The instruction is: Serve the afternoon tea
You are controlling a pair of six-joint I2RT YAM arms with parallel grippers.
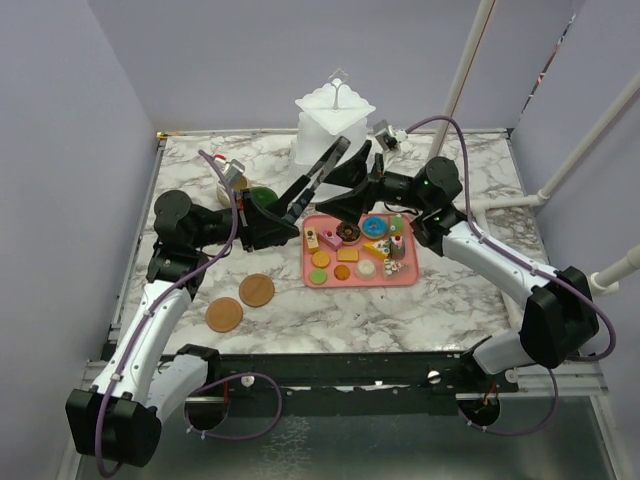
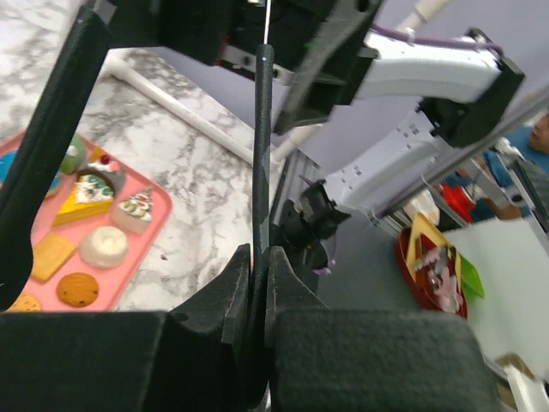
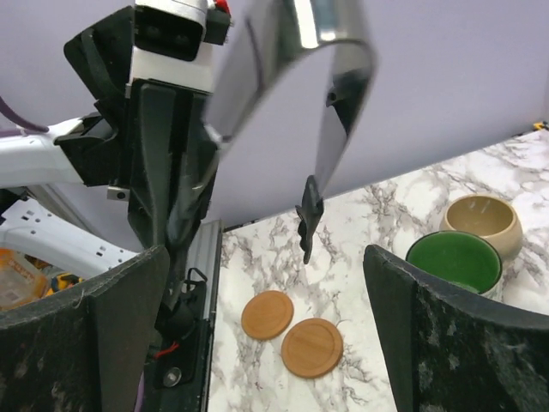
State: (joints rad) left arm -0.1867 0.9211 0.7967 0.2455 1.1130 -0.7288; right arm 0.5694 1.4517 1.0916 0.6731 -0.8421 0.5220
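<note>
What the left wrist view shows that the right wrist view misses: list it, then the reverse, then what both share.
Left wrist only: the pink tray of toy pastries, and the left gripper shut on one arm of the black tongs.
Right wrist only: two wooden coasters, the beige mug, the green-inside mug, and the right gripper with its jaws wide open.
Both: the marble table and the tongs.
</note>
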